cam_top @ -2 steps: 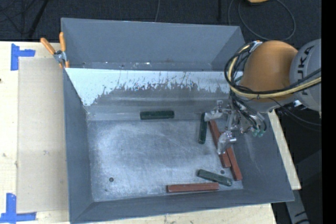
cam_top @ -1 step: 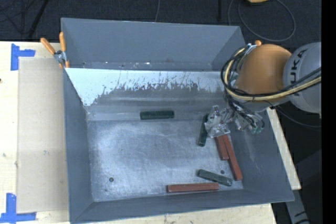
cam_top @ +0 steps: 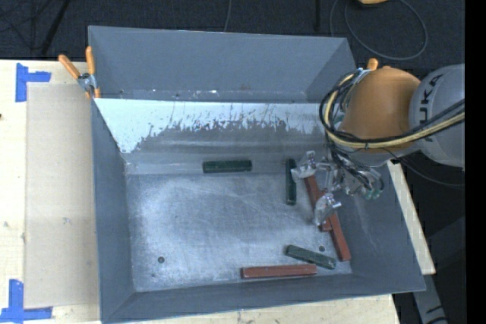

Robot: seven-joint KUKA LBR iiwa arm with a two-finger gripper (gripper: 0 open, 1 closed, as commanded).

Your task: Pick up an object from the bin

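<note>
My gripper [cam_top: 325, 186] hangs low at the right side of the bin, under the orange wrist cover. It is over the upper ends of two overlapping red-brown sticks [cam_top: 337, 237] that run diagonally down toward the bin's right front corner. The sticks are partly hidden by the gripper's metal parts. Just left of the gripper lies a short dark green bar [cam_top: 291, 183], standing lengthwise front to back. Whether the gripper touches any of them cannot be made out.
A dark green bar [cam_top: 226, 167] lies near the back wall at mid-bin. Near the front edge rest another dark green bar [cam_top: 310, 256] and a brown stick [cam_top: 278, 271]. The bin's right wall is close beside the gripper.
</note>
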